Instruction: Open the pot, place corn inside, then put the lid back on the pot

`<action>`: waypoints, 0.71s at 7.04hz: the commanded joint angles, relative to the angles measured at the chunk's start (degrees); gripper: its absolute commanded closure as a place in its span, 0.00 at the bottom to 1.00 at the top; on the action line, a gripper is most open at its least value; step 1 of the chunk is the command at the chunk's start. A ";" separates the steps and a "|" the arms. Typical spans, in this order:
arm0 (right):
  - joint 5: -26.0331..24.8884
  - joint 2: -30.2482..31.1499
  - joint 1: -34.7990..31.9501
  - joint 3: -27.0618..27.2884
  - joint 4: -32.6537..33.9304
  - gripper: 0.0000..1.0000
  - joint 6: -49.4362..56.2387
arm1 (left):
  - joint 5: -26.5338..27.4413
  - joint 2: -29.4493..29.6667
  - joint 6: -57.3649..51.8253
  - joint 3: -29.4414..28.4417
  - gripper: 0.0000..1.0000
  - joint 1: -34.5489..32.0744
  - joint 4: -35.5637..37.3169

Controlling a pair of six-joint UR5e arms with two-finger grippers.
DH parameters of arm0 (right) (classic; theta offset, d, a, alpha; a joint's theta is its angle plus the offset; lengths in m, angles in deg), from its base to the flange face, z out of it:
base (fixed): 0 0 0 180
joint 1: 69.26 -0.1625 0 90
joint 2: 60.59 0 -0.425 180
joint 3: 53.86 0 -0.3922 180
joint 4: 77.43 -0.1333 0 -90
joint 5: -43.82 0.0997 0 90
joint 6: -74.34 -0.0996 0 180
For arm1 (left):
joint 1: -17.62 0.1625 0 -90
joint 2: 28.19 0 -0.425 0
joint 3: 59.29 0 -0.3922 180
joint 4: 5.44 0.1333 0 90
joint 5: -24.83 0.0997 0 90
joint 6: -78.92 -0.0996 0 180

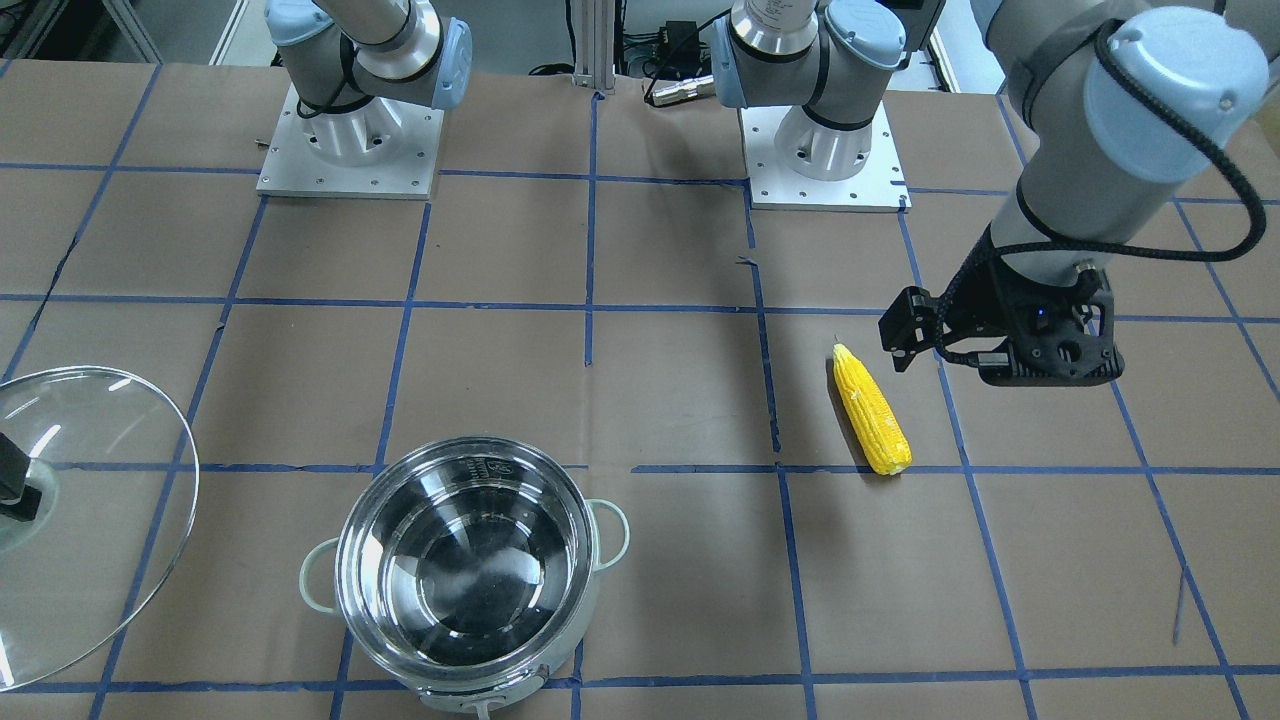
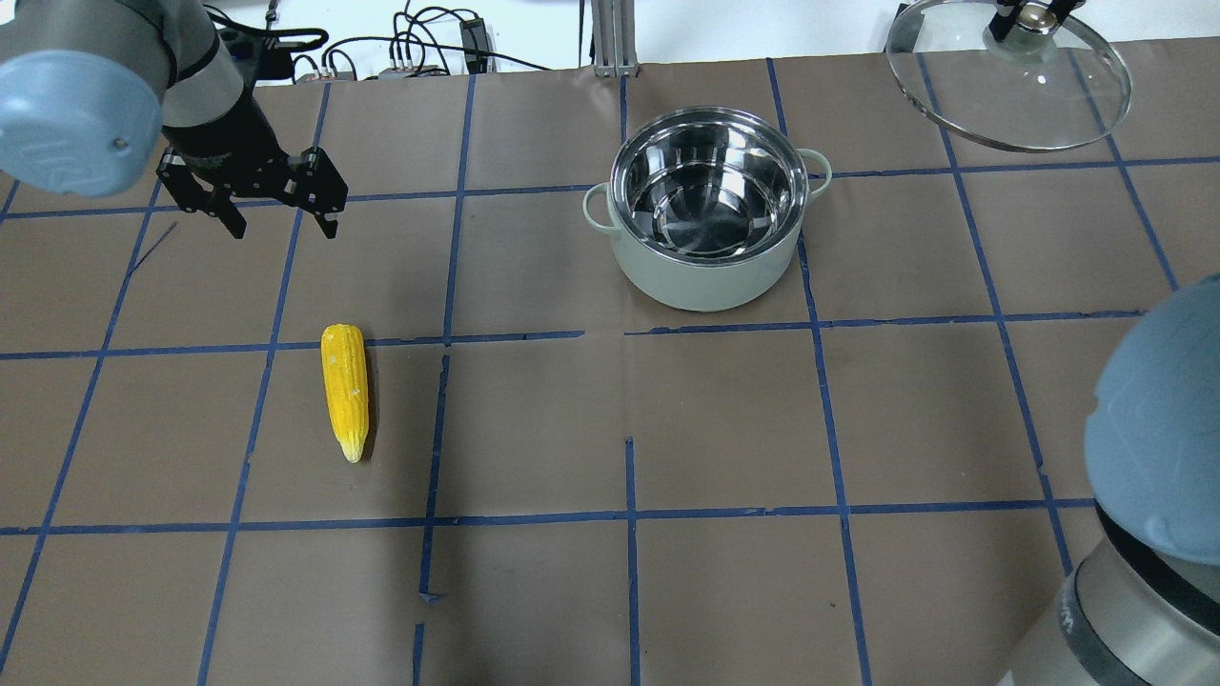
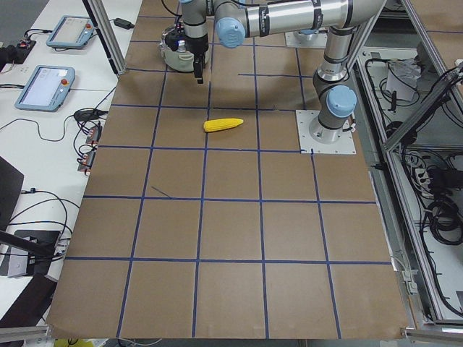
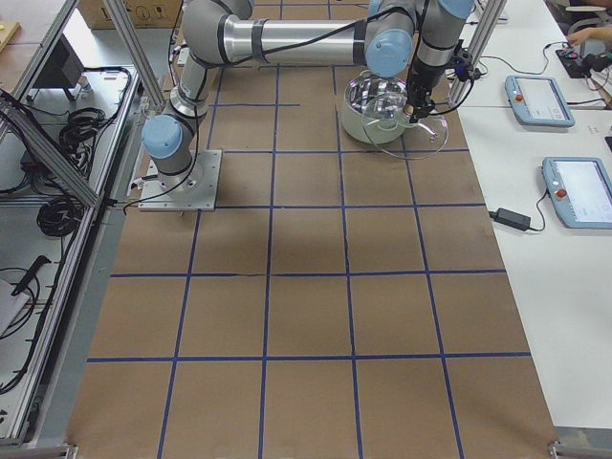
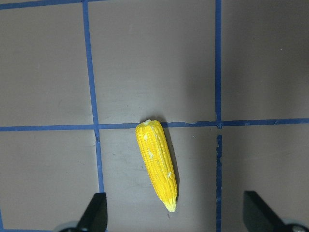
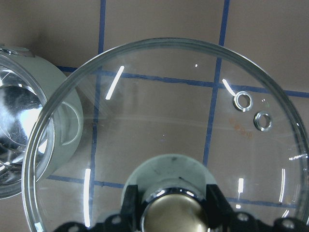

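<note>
**Corn cob.** Nearest the robot, the corn cob (image 2: 345,389) lies flat on the desk (image 2: 724,429), on the robot's left and well apart from the pot (image 2: 705,267). Hazard: the cob is round and tapered, so a grip toward the thin end would probably squeeze it out or let it pivot. Mid-length looks the safer hold. Its long axis runs almost straight toward and away from the robot. The pointed tip faces the robot, skewed slightly to its right, and the blunt end touches a blue tape line (image 2: 457,338).

**Left pincer.** The left pincer (image 2: 284,229) hangs high above the desk near the cob, jaws apart and empty. In the wrist view the cob lies between the 2 fingers (image 5: 96,212). Their opening runs across the cob's axis, so no wrist turn seems needed.

**Pot.** Farther out, the pot stands upright, uncovered and empty. The cob looks clearly shorter than the mouth is wide. Released level, it should fit inside the rim and let the glass lid (image 2: 1010,105) seat.

**Lid.** Farthest, on the robot's right, the right pincer (image 6: 172,203) is clamped on the lid's knob (image 6: 174,217). The lid hangs about level in the air beside the pot, apart from it. Hazard: 1 small knob carries the whole lid, so a swing could loosen it.
</note>
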 commanded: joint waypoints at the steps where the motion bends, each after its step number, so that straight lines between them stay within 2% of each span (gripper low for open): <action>1: -0.45 0.12 -0.38 -0.09 0.30 0.90 0.03 | -0.35 3.19 -0.21 12.25 0.00 5.12 17.92; 3: -0.46 0.03 -0.47 -0.09 0.74 0.90 0.12 | -0.18 6.62 0.92 12.74 0.00 6.19 18.67; 5: -0.45 0.03 -0.47 0.00 0.65 0.90 0.12 | -0.18 6.56 2.86 15.18 0.00 5.32 20.51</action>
